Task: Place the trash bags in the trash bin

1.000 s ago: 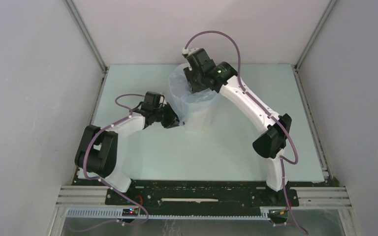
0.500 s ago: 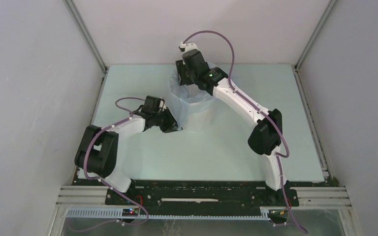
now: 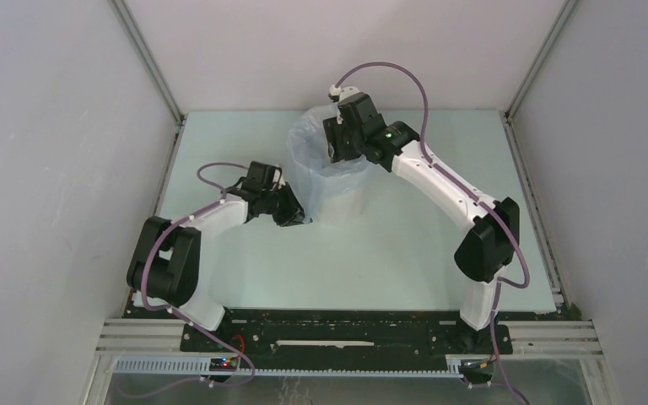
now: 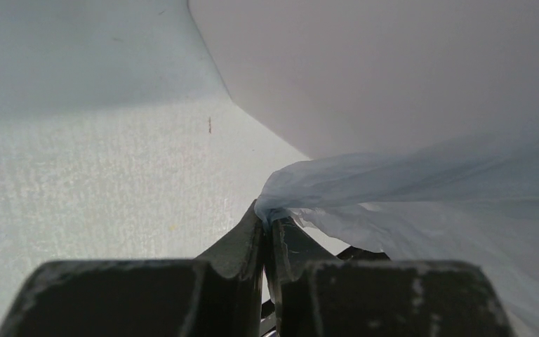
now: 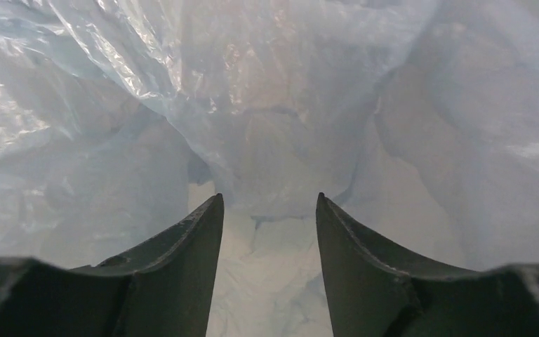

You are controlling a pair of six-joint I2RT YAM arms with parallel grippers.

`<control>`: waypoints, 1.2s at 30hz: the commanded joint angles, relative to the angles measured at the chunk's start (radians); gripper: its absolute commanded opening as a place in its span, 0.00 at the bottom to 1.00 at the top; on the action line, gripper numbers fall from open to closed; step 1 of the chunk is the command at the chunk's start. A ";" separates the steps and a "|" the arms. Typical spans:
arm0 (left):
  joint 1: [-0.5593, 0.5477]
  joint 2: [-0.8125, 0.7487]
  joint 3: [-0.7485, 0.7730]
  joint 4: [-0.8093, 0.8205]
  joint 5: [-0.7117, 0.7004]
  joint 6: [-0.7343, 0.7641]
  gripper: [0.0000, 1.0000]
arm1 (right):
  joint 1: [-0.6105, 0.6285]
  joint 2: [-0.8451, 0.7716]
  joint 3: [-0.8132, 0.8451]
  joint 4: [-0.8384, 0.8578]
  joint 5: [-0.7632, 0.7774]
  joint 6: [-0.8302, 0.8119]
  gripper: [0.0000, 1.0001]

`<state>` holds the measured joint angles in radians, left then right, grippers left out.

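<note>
From above, the trash bin [image 3: 342, 201] stands on the bench [image 3: 388, 253]. The trash bag [image 3: 304, 145] lines its mouth, below the right tool [image 3: 336, 157].

Left wrist: the left tool [image 4: 267, 223] pinches a bag corner (bin wall just beyond).

Right wrist: jaws apart, film ahead, nothing held.

Count | trash bags [image 3: 310, 152]: 1, at the tips of the left gripper [image 4: 267, 214] | trash bin [image 3: 342, 201]: 1, under the right gripper [image 5: 268, 200] | grippers: 2 | arms [image 3: 219, 215]: 2 | purple cables [image 3: 388, 72]: 2 | table [image 3: 371, 261]: 1 | enclosure walls [image 3: 51, 169]: 3
</note>
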<state>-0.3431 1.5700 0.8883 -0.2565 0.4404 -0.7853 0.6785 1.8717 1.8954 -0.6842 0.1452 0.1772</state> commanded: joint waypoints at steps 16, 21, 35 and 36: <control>-0.007 -0.030 0.072 -0.038 -0.007 0.041 0.12 | -0.012 0.084 0.053 0.181 -0.098 0.122 0.80; -0.007 -0.032 0.059 -0.044 -0.006 0.052 0.12 | -0.032 -0.022 -0.120 0.194 -0.009 0.050 0.82; -0.007 -0.012 0.071 -0.044 -0.003 0.046 0.12 | 0.067 0.354 0.371 0.119 0.006 0.083 0.74; -0.007 -0.011 0.068 -0.043 -0.002 0.045 0.12 | 0.064 0.350 0.366 0.127 0.039 0.076 0.77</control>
<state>-0.3450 1.5703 0.9463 -0.3023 0.4438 -0.7589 0.7204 2.2139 2.1597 -0.5659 0.1467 0.2504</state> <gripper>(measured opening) 0.120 0.733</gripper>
